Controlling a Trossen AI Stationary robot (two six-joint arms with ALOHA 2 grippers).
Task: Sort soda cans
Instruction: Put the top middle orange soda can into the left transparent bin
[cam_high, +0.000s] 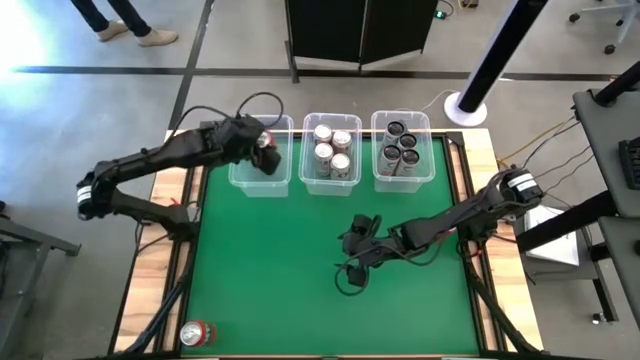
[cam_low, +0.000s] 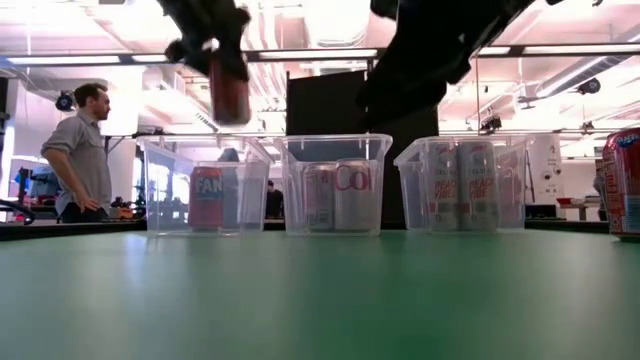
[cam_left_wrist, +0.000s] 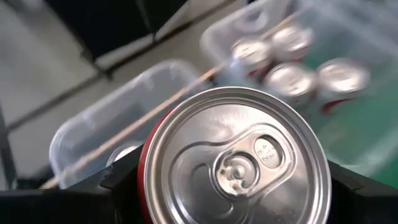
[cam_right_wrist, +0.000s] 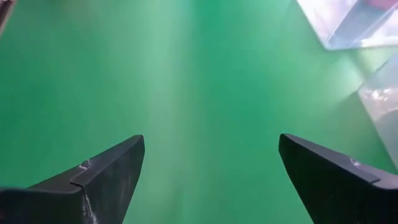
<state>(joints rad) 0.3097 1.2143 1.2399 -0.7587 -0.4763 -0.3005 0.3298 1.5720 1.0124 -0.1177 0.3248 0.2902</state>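
Presently, a red can (cam_high: 266, 157) is clamped between the closed fingers of the left gripper (cam_high: 262, 150) and held upright, long axis vertical, silver top up (toward the wrist camera), directly above the left bin (cam_high: 243, 178). That bin already holds a red can (cam_low: 207, 198); a straight descent is judged sufficient for release. Right of the left bin, the middle bin (cam_high: 306, 172) holds silver cans and the far bin (cam_high: 427, 165) dark ones. Nearer the table's front, the right gripper (cam_right_wrist: 211, 171) hangs wide open and empty, while one red can (cam_high: 196, 333) remains at the front edge, closer to the left arm.
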